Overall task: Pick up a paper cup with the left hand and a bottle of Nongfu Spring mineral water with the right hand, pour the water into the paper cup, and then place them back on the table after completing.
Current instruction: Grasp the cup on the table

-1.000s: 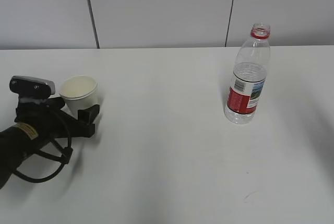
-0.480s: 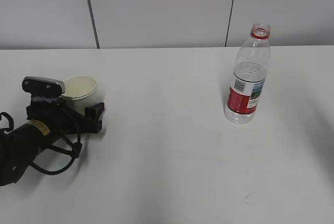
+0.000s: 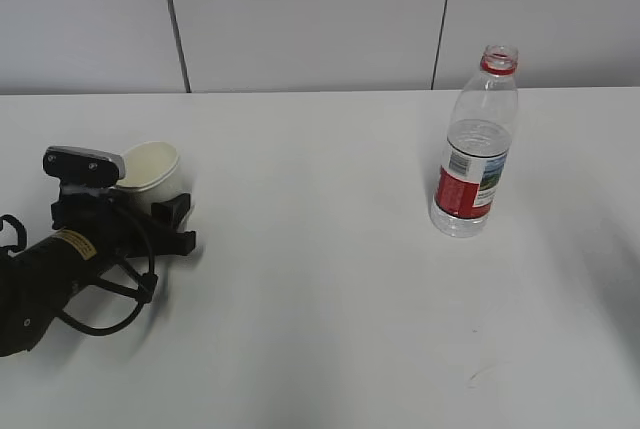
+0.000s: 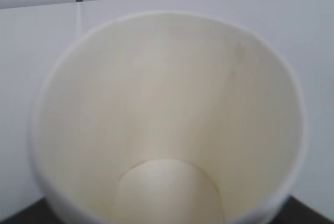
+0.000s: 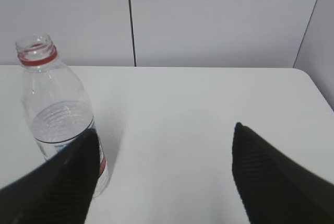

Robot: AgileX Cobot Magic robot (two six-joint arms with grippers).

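Observation:
The white paper cup stands at the table's left, tilted slightly, and it is empty inside in the left wrist view. My left hand's gripper has its fingers on either side of the cup and is shut on it. The Nongfu Spring bottle stands upright at the right, uncapped, with a red neck ring, a red label and water inside. In the right wrist view, the bottle is left of my open, empty right gripper, partly behind its left finger. The right hand is out of the exterior view.
The white table has small dark scuff marks near the front right. A grey panelled wall runs behind the table's far edge. The left arm's cable loops over the table's left front.
The left arm moved forward to the cup; its near finger then closed in, and the cup shifted a little left and tilted. The bottle has not moved.

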